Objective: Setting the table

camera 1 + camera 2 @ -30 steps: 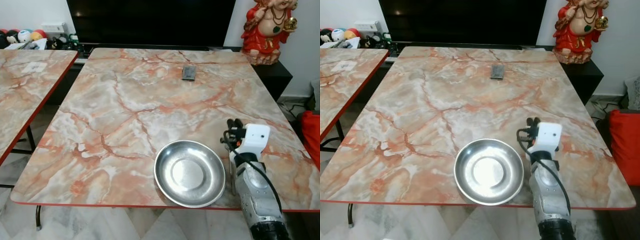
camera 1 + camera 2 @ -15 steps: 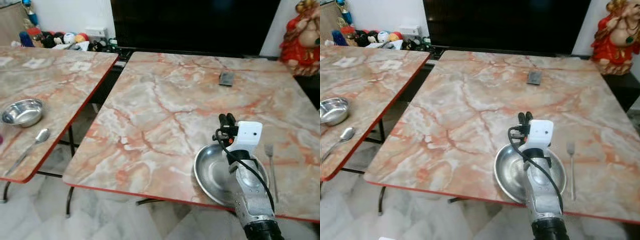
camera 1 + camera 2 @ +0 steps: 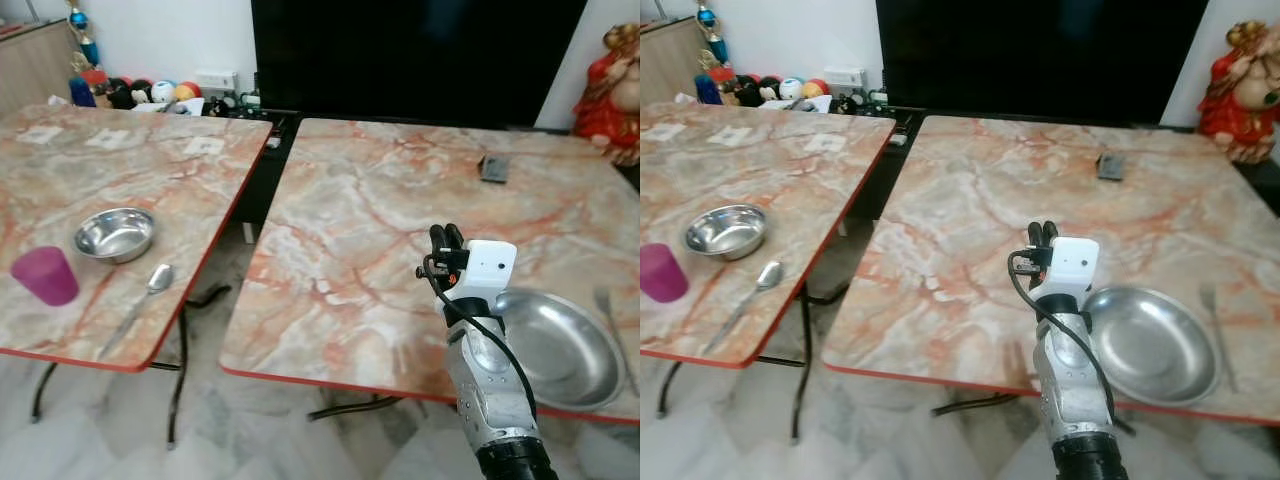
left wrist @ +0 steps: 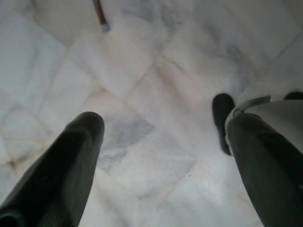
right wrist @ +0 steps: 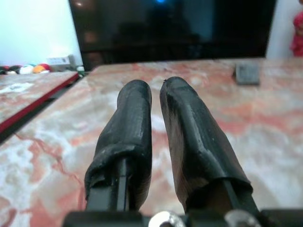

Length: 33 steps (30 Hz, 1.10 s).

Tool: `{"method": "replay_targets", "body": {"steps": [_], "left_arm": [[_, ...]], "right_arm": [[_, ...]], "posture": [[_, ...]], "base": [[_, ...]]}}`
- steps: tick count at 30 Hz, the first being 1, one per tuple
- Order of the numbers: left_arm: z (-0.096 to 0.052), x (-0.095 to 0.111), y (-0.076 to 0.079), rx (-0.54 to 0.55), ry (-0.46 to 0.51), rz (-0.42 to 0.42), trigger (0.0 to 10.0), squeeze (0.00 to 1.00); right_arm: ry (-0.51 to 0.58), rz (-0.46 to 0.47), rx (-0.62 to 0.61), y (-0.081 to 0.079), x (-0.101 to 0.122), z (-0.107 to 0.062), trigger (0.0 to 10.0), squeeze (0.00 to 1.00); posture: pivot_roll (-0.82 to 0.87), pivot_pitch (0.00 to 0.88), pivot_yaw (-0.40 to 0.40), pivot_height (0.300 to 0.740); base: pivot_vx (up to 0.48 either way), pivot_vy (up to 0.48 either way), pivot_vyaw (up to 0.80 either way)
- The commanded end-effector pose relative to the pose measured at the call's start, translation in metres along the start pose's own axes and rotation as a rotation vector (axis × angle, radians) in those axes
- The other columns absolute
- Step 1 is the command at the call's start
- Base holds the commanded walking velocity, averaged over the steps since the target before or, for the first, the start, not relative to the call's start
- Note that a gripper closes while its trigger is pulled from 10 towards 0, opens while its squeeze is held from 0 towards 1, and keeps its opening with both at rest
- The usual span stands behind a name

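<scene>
A steel plate (image 3: pixel 556 346) lies near the front edge of the right marble table (image 3: pixel 370 240), with a fork (image 3: pixel 612 318) just to its right. My right gripper (image 3: pixel 446 237) is raised above that table to the left of the plate, its fingers (image 5: pixel 137 118) shut with nothing between them. On the left table (image 3: pixel 60 175) stand a steel bowl (image 3: pixel 115 233) and a purple cup (image 3: pixel 45 275), and a spoon (image 3: pixel 140 300) lies near its front edge. My left gripper (image 4: pixel 165 142) hangs open over the marble floor.
A small dark flat object (image 3: pixel 493 168) lies at the right table's far side. A red statue (image 3: pixel 610 95) stands at the back right beside a large black screen (image 3: pixel 420 55). A narrow gap of floor (image 3: pixel 215 300) separates the tables. Toys (image 3: pixel 150 92) sit by the far wall.
The whole view has swung left, bringing the left table with bowl, cup and spoon into sight. My right gripper, earlier beside the plate's right edge, now stands left of the plate.
</scene>
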<state>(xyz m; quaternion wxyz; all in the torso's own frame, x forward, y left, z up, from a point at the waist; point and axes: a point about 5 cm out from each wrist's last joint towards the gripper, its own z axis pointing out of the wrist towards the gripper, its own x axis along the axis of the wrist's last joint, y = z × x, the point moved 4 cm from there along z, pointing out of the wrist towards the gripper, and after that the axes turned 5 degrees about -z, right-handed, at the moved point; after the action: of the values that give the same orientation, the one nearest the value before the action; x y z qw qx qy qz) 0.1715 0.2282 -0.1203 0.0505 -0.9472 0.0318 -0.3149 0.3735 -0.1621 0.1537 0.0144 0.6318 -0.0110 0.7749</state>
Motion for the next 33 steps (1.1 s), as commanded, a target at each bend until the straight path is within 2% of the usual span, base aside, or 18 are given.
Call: {"method": "replay_targets", "body": {"steps": [1, 10, 33], "left_arm": [[-0.0026, -0.0097, -0.0039, 0.003, -0.034, 0.012, 10.0, 0.00], [-0.0025, -0.0108, -0.0016, 0.001, -0.039, 0.014, 10.0, 0.00], [-0.0015, -0.0075, -0.0018, 0.005, -0.031, -0.002, 10.0, 0.00]], "right_arm": [[0.022, 0.005, 0.000, -0.0009, 0.0057, 0.0020, 10.0, 0.00], [0.010, 0.005, 0.009, -0.0055, 0.0020, 0.0014, 10.0, 0.00], [-0.018, -0.011, 0.000, -0.0027, -0.0036, 0.0008, 10.0, 0.00]], "posture": [[0.03, 0.025, -0.006, 0.740], [0.03, 0.023, -0.006, 0.740], [0.03, 0.056, -0.012, 0.740]], "base": [[0.000, 0.461, 0.00], [0.000, 0.464, 0.00], [0.000, 0.462, 0.00]]}}
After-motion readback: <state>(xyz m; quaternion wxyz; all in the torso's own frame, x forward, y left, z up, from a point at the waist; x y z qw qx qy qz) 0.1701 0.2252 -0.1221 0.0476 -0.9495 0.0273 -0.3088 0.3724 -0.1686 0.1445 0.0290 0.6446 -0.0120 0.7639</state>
